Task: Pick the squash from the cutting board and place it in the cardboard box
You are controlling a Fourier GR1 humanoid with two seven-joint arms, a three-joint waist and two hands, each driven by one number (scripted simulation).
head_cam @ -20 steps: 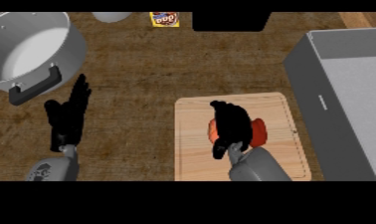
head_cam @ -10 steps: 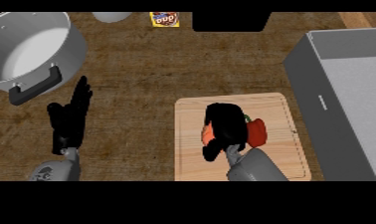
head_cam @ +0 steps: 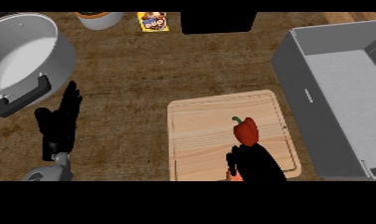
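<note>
A red vegetable (head_cam: 246,131) with a green stem lies on the wooden cutting board (head_cam: 198,128), right of its middle. My right hand (head_cam: 255,162) comes in from the lower edge just below the vegetable, its top at the vegetable's near end; I cannot tell whether they touch. A small orange-red patch shows at the hand's left side by the lower edge. The grey open box (head_cam: 294,76) stands to the right of the board. My left hand (head_cam: 60,123) rests open at the lower left, fingers pointing up.
A large grey pot (head_cam: 33,63) with a dark handle sits at the far left. At the back are a small bowl (head_cam: 99,19), a yellow packet (head_cam: 152,21) and a black object (head_cam: 218,22). Brown countertop lies between the pot and the board.
My right hand has drawn back toward the lower edge, uncovering the red vegetable it partly hid before. The vegetable stays in place on the board. The left hand has not moved.
</note>
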